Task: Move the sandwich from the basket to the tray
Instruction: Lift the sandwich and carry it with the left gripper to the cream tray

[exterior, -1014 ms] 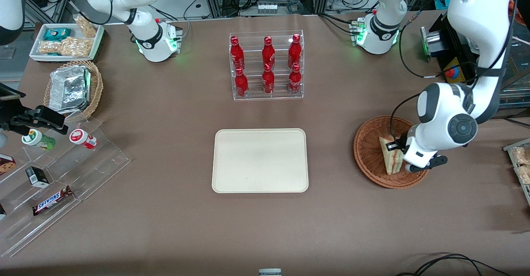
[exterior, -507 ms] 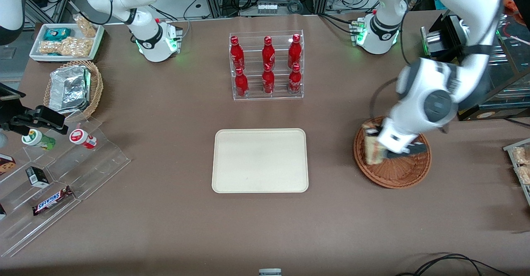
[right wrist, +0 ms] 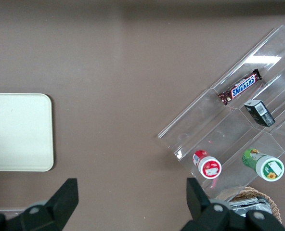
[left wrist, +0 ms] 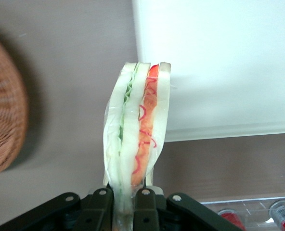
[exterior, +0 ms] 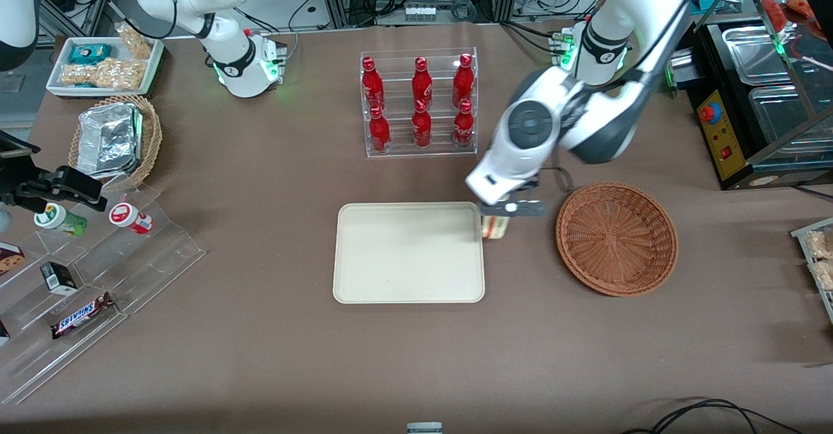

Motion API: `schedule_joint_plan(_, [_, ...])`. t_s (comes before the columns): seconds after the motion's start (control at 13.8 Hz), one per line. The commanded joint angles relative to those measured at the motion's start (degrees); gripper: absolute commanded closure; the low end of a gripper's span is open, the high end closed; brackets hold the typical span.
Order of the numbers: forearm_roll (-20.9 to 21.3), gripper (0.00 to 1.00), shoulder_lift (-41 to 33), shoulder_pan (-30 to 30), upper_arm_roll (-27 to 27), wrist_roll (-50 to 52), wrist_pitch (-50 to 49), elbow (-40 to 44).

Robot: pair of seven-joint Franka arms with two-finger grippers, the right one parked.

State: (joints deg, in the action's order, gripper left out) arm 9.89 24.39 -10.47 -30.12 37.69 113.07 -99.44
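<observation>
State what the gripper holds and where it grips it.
The gripper holds the sandwich by one narrow end, pinched across its bread faces, above the tray edge nearest the basket.

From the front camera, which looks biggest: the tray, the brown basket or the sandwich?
1. The tray, clearly the largest.
2. The basket, round and somewhat smaller.
3. The sandwich, smallest. It hangs from the tool, which partly hides it and lifts it nearer the camera, so its true size is unsure.

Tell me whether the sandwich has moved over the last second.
Yes. The sandwich, shut in the left gripper, has left the basket, which stayed put, and now hangs at the edge of the tray.
</observation>
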Motion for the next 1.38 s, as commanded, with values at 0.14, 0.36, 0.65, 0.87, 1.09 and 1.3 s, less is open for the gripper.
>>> schedule_joint_plan(0.14, [8.9,0.84,16.8,-6.92,0.42,10.37,-0.83,17.05])
schedule_joint_plan(0.36, [10.23,0.79,22.53,-10.35,0.42,11.53,-0.57,24.62])
schedule_joint_plan(0.65, [10.32,0.71,24.81,-11.59,0.51,13.28,2.67,27.09])
schedule_joint_plan(0.87, [10.41,0.71,29.73,-14.57,1.46,16.0,2.86,34.38])
schedule_joint_plan(1.09, [10.41,0.64,30.36,-17.82,5.6,19.42,4.6,35.19])
schedule_joint_plan(1.3, [10.41,0.44,30.63,-17.92,5.69,23.13,6.11,35.1])
